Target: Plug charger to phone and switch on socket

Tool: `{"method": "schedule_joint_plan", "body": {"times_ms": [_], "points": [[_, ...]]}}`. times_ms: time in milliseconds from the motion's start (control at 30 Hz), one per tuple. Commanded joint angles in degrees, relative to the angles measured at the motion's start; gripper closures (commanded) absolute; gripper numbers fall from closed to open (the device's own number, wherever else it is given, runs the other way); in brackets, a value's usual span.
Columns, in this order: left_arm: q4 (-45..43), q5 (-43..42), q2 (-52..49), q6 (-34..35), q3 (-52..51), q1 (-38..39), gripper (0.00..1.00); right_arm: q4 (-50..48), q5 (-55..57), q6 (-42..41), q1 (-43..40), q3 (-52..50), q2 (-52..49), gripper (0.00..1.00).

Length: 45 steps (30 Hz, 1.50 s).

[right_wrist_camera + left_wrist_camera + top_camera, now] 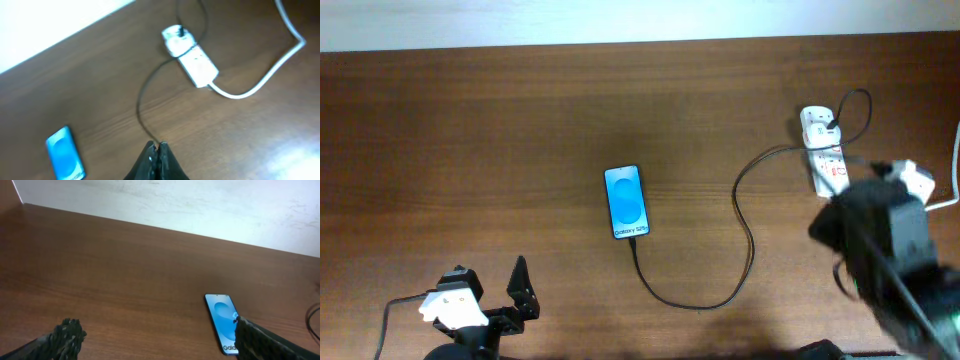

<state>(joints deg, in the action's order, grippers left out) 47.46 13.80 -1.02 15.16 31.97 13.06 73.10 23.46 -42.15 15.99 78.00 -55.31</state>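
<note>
Socket [826,165] beside R arm [885,235] (overhead)

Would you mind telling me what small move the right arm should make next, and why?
Probably bring the shut right gripper toward the socket to switch it on: the charger already appears to meet the phone at its lower end and is plugged into the socket.

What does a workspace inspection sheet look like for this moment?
Surface: brown wood-grain table.
Job's things: phone face up, screen lit; charger runs from phone's lower edge to socket.
Clutter: nothing seen.
Grippers: left gripper open, holding nothing; right gripper shut, near socket.
Cables: charger lies in one loop; thick white cord leaves socket.
Surroundings: pale wall beyond table's far edge.
</note>
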Motion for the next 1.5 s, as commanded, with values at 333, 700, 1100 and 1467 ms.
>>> {"method": "schedule_joint_plan", "body": {"times_ms": [333, 700, 1100, 1467], "points": [[0.2, 0.8, 0.1, -0.3, -0.2, -0.1, 0.01, -7.5, -45.8, 20.9, -37.9, 14.2, -46.8, 0.96], [0.2, 0.8, 0.1, -0.3, -0.2, -0.1, 0.01, -20.0, -43.9, 16.7, -41.9, 14.3, -59.5, 0.96], [0.2, 0.8, 0.1, -0.3, -0.2, -0.1, 0.01, -28.1, -40.8, 8.6, -41.9, 14.3, -65.6, 0.96], [0.2, 0.8, 0.1, -0.3, -0.2, -0.1, 0.01, -31.4, -40.8, 8.6, -41.8, 14.3, -67.7, 0.96]]}}
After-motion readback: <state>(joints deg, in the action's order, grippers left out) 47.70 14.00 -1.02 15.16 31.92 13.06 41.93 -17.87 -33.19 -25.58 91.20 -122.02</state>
